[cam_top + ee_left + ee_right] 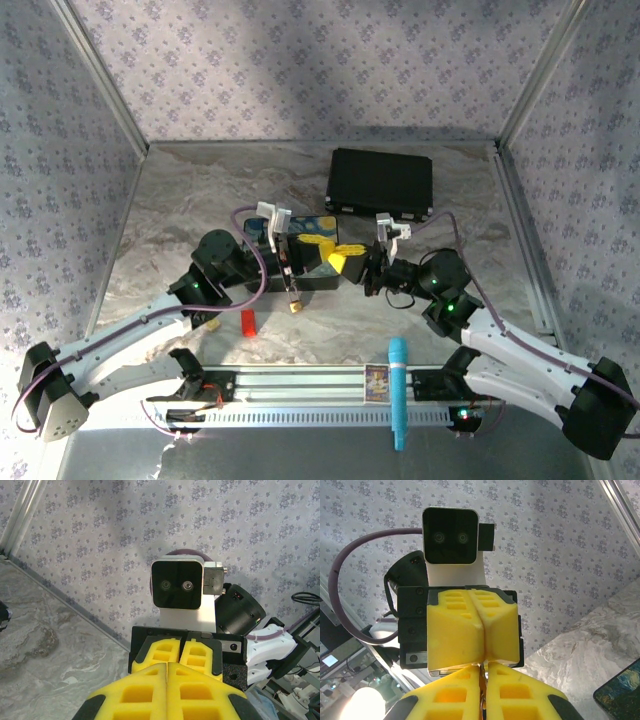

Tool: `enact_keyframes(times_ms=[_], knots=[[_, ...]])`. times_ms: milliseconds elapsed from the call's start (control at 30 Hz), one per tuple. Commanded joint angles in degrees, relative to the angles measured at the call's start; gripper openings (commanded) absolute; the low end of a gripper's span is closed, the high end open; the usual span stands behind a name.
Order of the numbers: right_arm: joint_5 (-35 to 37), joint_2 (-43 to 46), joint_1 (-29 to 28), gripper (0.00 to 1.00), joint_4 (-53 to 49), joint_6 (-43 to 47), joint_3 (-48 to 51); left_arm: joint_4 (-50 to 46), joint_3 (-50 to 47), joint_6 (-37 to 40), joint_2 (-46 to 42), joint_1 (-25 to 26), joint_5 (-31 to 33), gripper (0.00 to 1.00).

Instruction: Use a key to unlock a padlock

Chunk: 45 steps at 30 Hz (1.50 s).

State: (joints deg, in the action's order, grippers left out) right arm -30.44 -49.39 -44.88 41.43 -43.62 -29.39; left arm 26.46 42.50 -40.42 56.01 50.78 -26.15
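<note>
**Marble table, grippers nose to nose, padlock lying apart**

Grey-veined marble covers the table, with floral wallpaper on the walls behind it. The two arms meet over the middle, at the right end of the flat box painted with a swirling blue-and-yellow night sky (312,230). The left gripper (167,672) and the right gripper (482,677) point straight at each other, with their yellow foam fingertips touching or very nearly so. Each pair of fingers is pressed together. The right wrist view shows a hairline slit between the right arm's pads. Whether the thin silvery key is pinched in that slit is too small to tell. A tip-to-tip pose like this would suit a handover, or lining one small part up against another, but that is my reading and not something visible.

The tiny brass-gold padlock (295,306) appears to lie on the marble just beside the box's near edge. It is to the left of the meeting point and apart from both grippers. With the lock in neither grip, the unlocking looks not yet begun.

A small red block (248,322) lies near and to the left of the padlock. A flat black case (380,182) sits at the back, just right of centre. Both are well clear of the work.
</note>
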Motion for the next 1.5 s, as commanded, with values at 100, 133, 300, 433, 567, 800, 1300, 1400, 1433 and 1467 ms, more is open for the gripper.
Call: enact_keyframes(times_ms=[100,133,300,433,567,800,1300,1400,1433,1467], knots=[[-0.1,1.0,0.2,0.07,1.2,-1.1,0.4,2.7,-0.4,-0.5,-0.2,0.3,1.5,0.0],[0.0,1.0,0.2,0.07,1.2,-1.1,0.5,2.8,-0.4,-0.7,-0.2,0.3,1.5,0.0],[0.0,1.1,0.3,0.11,1.4,-1.4,1.0,3.3,-0.4,-1.2,0.2,0.2,1.6,0.0],[0.0,1.6,0.3,0.11,2.0,-1.4,1.4,3.8,-0.5,-1.5,0.5,0.2,1.4,0.0],[0.1,2.1,0.3,0.17,1.6,-1.2,1.7,3.6,-0.7,-1.6,0.4,0.2,1.7,0.0],[1.1,2.8,0.6,0.17,1.2,-0.9,2.5,3.6,-0.1,-1.5,0.9,0.5,1.5,0.0],[1.9,2.4,0.7,0.01,3.0,-1.5,2.8,2.7,-0.7,-1.0,0.8,1.0,2.1,0.0],[2.2,2.8,0.7,0.0,2.9,-1.7,3.4,1.8,-0.6,-0.6,0.7,1.0,2.3,0.0],[2.2,2.9,0.8,0.0,2.8,-1.7,3.5,1.1,-0.4,-0.5,0.8,1.0,2.5,0.0],[2.3,3.1,0.8,0.0,2.5,-1.6,3.5,0.5,-0.2,-0.4,0.9,1.0,3.0,0.01]])
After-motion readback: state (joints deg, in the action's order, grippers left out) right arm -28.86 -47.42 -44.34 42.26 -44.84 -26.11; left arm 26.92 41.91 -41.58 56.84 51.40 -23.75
